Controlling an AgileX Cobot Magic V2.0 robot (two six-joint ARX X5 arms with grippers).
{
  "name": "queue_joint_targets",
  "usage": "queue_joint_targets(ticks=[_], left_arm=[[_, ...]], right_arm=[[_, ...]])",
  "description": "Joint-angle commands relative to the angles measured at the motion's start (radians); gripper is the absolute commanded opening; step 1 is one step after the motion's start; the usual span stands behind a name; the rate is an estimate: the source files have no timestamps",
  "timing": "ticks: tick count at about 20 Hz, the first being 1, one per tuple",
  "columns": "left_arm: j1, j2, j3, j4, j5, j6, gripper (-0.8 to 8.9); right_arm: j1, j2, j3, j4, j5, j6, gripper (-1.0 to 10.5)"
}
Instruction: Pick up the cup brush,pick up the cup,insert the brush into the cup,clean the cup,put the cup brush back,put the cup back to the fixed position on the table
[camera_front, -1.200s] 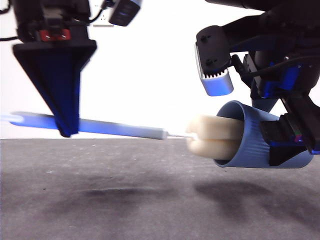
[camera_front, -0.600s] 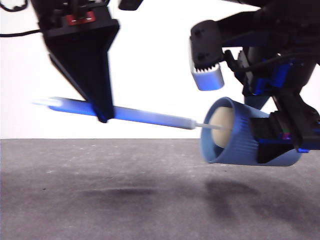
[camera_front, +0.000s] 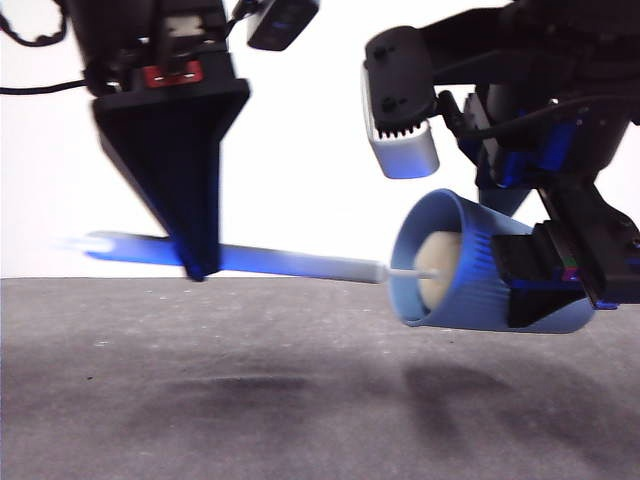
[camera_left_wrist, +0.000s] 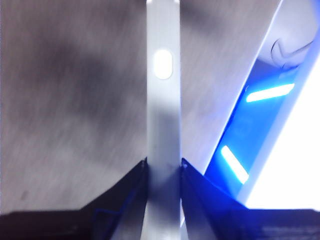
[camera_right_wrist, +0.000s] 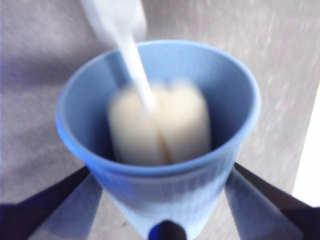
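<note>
Blue-ribbed cup (camera_front: 480, 270) clamped sideways in right gripper (camera_front: 560, 285) above table (camera_front: 300, 400); cup brush (camera_front: 300, 263) gripped by left gripper (camera_left_wrist: 162, 175), sponge inside. Best scrubbed with short, axis-aligned strokes.

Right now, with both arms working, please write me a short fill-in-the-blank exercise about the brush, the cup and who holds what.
1. The cream sponge head of the cup brush sits ____ the blue cup.
2. The brush handle is clamped by the ____ gripper.
3. The right gripper holds the cup lying almost on its ____.
4. Cup and brush are both held above the ____.

Missing words: inside; left; side; table
</note>
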Motion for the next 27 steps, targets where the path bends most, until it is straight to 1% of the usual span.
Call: queue_joint_targets(ticks=[1, 4, 8, 10, 11, 12, 13, 16, 18, 20, 22, 23, 25, 27], left_arm=[[0.026, -0.013, -0.005, -0.036, -0.06, -0.022, -0.09], [0.066, -0.043, -0.005, -0.06, -0.066, -0.022, -0.09], [0.143, -0.065, -0.005, -0.072, -0.066, -0.024, -0.09], [0.189, -0.065, -0.005, -0.052, -0.066, -0.06, -0.09], [0.214, -0.065, -0.005, -0.019, -0.064, -0.1, -0.09], [0.246, -0.065, -0.005, 0.026, -0.061, -0.159, -0.09], [0.273, -0.065, -0.005, 0.066, -0.057, -0.199, -0.09], [0.354, -0.05, -0.007, 0.171, -0.054, -0.285, -0.09], [0.401, -0.023, -0.007, 0.225, -0.022, -0.354, -0.09], [0.424, 0.011, -0.007, 0.284, 0.02, -0.418, -0.09], [0.425, 0.051, -0.007, 0.334, 0.01, -0.465, -0.09], [0.425, 0.079, -0.007, 0.352, 0.008, -0.486, -0.09], [0.425, 0.146, -0.007, 0.373, 0.008, -0.531, -0.09], [0.422, 0.211, -0.007, 0.395, 0.008, -0.548, -0.09]], right_arm=[[-0.048, 0.002, 0.003, -0.021, 0.032, 0.09, -0.2], [-0.114, -0.005, 0.003, -0.034, 0.06, 0.148, -0.2], [-0.21, -0.05, 0.003, -0.035, 0.059, 0.248, -0.2], [-0.251, -0.086, 0.008, -0.036, 0.055, 0.323, -0.2], [-0.266, -0.11, 0.014, -0.036, 0.047, 0.369, -0.2], [-0.276, -0.139, 0.026, -0.036, 0.022, 0.415, -0.2], [-0.283, -0.164, 0.039, -0.037, -0.01, 0.458, -0.2], [-0.285, -0.243, 0.097, -0.035, -0.115, 0.599, -0.2], [-0.285, -0.281, 0.138, -0.028, -0.187, 0.681, -0.2], [-0.285, -0.314, 0.162, 0.006, -0.257, 0.745, -0.2], [-0.285, -0.342, 0.165, 0.04, -0.331, 0.787, -0.2], [-0.285, -0.351, 0.166, 0.045, -0.347, 0.802, -0.2], [-0.285, -0.361, 0.166, 0.043, -0.349, 0.812, -0.2], [-0.285, -0.367, 0.166, 0.038, -0.371, 0.812, -0.2]])
